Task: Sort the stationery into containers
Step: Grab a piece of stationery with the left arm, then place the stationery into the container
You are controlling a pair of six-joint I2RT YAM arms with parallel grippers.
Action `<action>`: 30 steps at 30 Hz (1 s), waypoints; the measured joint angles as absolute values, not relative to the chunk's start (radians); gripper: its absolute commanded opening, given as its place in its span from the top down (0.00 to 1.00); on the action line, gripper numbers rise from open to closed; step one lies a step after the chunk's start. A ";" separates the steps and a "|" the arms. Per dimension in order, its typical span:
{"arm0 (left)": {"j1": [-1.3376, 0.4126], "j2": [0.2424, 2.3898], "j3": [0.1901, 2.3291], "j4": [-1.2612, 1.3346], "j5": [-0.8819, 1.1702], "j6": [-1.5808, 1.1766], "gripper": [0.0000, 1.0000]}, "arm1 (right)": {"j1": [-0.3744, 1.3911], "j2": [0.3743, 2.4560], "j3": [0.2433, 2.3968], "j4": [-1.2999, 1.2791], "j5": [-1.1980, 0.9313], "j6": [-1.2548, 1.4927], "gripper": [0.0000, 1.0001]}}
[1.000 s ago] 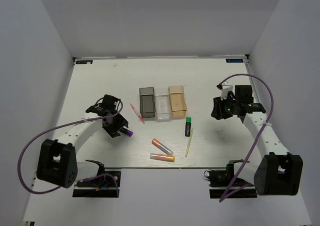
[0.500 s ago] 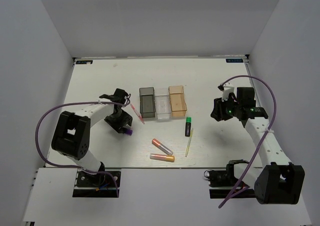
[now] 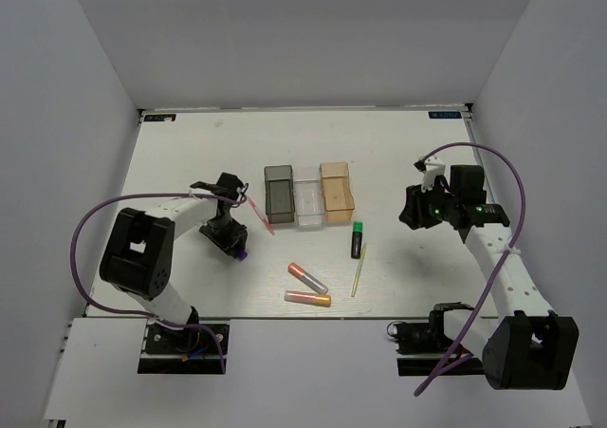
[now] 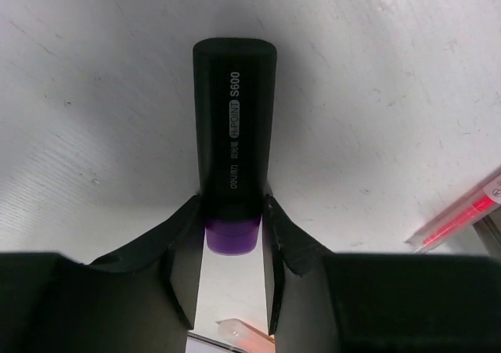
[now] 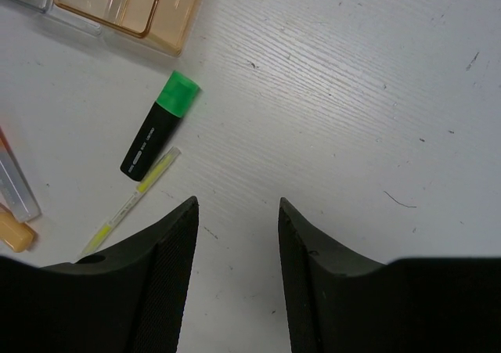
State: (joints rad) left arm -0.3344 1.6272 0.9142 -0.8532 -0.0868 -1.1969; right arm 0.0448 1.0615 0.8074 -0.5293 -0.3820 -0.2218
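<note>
Robotics lab rig: bare white walls (image 3: 303, 39) round table (image 3: 398, 153), L arm (image 3: 175, 214) & R arm (image 3: 498, 257) bolted at edge.

The left arm (image 3: 175, 215) lies low, reaching toward 1 o'clock, wrist bent down; the left claw (image 4: 232, 216) seems pinched on the purple-capped marker (image 4: 233, 134), a finger against each side. The right arm (image 3: 495, 250) stretches toward 12 o'clock; the right claw (image 5: 238, 212) faces 9 o'clock, jaws parted

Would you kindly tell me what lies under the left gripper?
The left gripper straddles the purple-capped black marker, which lies on the table, fingers touching its sides near the cap. From above, the gripper hides all but its purple end.
</note>
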 measured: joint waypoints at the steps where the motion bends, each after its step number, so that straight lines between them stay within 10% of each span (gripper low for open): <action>1: -0.334 1.627 0.913 -0.852 -0.087 -1.196 0.82 | 0.045 1.060 0.807 -0.529 -0.383 -0.220 0.51; 4: -0.333 1.623 0.912 -0.851 -0.083 -1.180 1.00 | 0.045 1.056 0.807 -0.529 -0.388 -0.219 0.30; 7: -0.345 1.609 0.923 -0.870 -0.107 -1.110 1.00 | 0.045 1.055 0.807 -0.531 -0.400 -0.220 0.33; 10: -0.379 1.568 1.012 -0.934 -0.144 -1.017 1.00 | 0.045 1.055 0.807 -0.534 -0.419 -0.239 0.85; 12: -0.404 1.539 1.117 -0.949 -0.165 -0.944 1.00 | 0.043 1.055 0.807 -0.542 -0.431 -0.239 1.00; 30: -0.542 1.942 1.674 -0.931 -0.168 -0.522 0.81 | 0.041 1.076 0.807 -0.579 -0.476 -0.246 0.61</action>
